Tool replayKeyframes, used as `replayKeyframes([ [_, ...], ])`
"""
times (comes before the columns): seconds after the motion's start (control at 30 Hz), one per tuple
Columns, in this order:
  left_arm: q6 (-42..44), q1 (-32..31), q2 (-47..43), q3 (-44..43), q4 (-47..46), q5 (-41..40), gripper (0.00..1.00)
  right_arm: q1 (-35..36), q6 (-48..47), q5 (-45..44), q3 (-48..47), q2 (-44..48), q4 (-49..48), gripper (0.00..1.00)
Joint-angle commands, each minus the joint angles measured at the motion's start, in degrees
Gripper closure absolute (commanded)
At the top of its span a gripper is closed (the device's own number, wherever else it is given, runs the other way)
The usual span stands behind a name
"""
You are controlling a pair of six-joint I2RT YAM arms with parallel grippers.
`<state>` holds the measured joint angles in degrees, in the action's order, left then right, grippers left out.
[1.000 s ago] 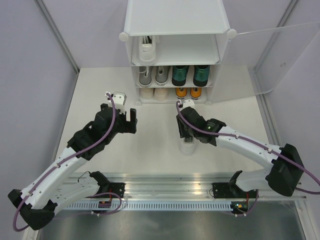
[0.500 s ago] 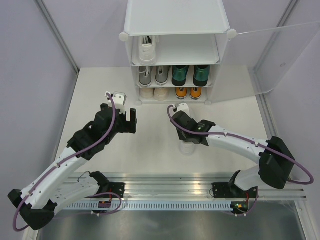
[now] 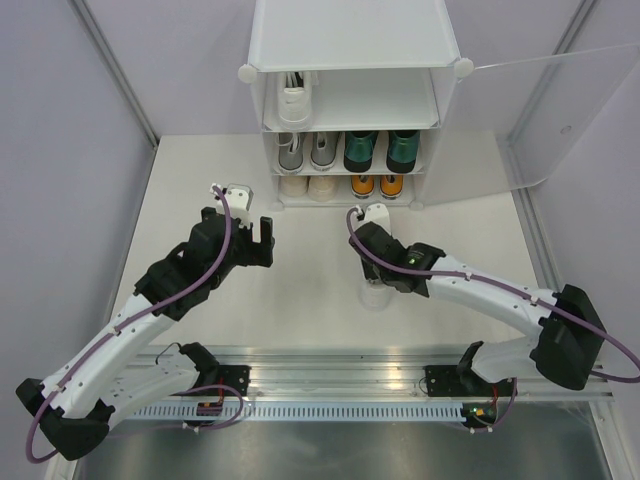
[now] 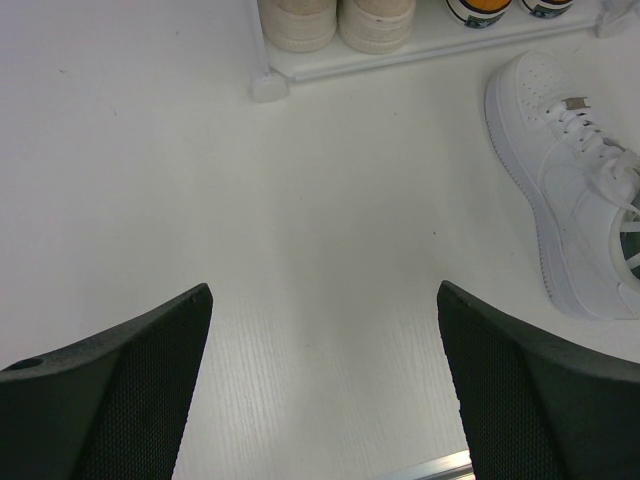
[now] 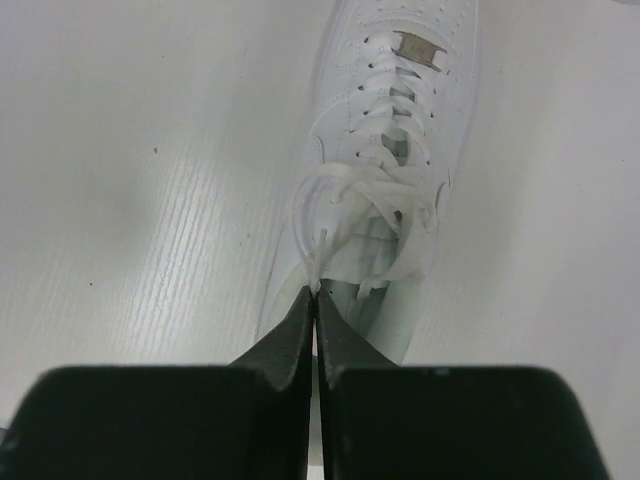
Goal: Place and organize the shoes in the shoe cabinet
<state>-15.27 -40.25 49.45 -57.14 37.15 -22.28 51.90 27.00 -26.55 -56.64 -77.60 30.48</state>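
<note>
A lone white sneaker (image 5: 392,120) lies on the table with its toe toward the shoe cabinet (image 3: 350,40). My right gripper (image 5: 317,292) is shut on its lace, and a lace end sticks up just past the fingertips. From above, the right arm hides most of this sneaker (image 3: 374,294). The same sneaker (image 4: 570,190) lies to the right of my left gripper (image 4: 325,290), which hovers open over bare table. In the cabinet, another white sneaker (image 3: 293,100) stands on the upper shelf. Grey shoes (image 3: 305,150) and green shoes (image 3: 380,150) share the middle shelf. Cream shoes (image 3: 307,185) and orange shoes (image 3: 377,185) fill the bottom.
The cabinet's frosted door (image 3: 560,110) stands open to the right. A round corner foot (image 4: 268,88) of the cabinet rests on the table ahead of the left gripper. Grey walls enclose the table on both sides; a metal rail (image 3: 330,365) runs along the near edge.
My right gripper has closed from part open onto the white sneaker's lace, with the wrist shifting slightly. The left arm has not moved.
</note>
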Motion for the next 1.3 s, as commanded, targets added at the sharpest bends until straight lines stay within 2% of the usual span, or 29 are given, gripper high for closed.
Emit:
replayKeyframes([
  [0.0, 1.47, 0.00, 0.03, -0.16, -1.90, 0.57, 0.05, 0.13, 1.38, -2.54, 1.62, 1.75, 0.89, 0.99],
  [0.17, 1.47, 0.00, 0.12, -0.16, -1.90, 0.66, 0.05, -0.04, 2.88, -3.95, 4.95, 0.00, 0.37, 0.99],
  [0.3, 1.47, 0.00, 0.12, -0.16, -1.81, 0.66, 0.05, -0.66, 3.49, -0.19, 8.12, -2.72, -4.62, 0.99],
  [0.47, 1.47, 0.00, 0.12, -0.16, -1.90, 0.66, 0.05, -0.75, 3.41, 1.32, 7.69, -4.75, -6.57, 0.99],
  [0.6, 1.47, 0.00, -0.06, -0.16, -1.90, 0.66, 0.05, -0.92, 2.97, 1.23, 5.93, -2.03, -5.09, 0.90],
  [0.67, 1.47, 0.00, -0.23, -0.25, -1.90, 0.75, 0.05, -1.19, 2.79, 1.23, 4.44, -0.54, -3.33, 0.80],
  [0.7, 1.47, 0.08, -0.23, -0.25, -1.81, 0.75, 0.05, -1.45, 2.70, 1.06, 4.00, -0.10, -2.80, 0.69],
  [0.83, 1.47, 0.00, -0.41, -0.25, -1.90, 0.84, 0.05, -1.62, 2.70, 1.06, 2.24, 2.45, 0.01, 0.57],
  [1.17, 1.38, 0.00, -0.58, -0.34, -1.90, 1.45, 0.05, -1.71, 4.72, 0.88, 0.48, 6.50, 4.67, 0.56],
  [1.27, 1.38, 0.00, -0.67, -0.34, -1.90, 1.63, 0.05, -1.80, 6.30, 1.23, -0.05, 7.82, 5.55, 0.52],
])
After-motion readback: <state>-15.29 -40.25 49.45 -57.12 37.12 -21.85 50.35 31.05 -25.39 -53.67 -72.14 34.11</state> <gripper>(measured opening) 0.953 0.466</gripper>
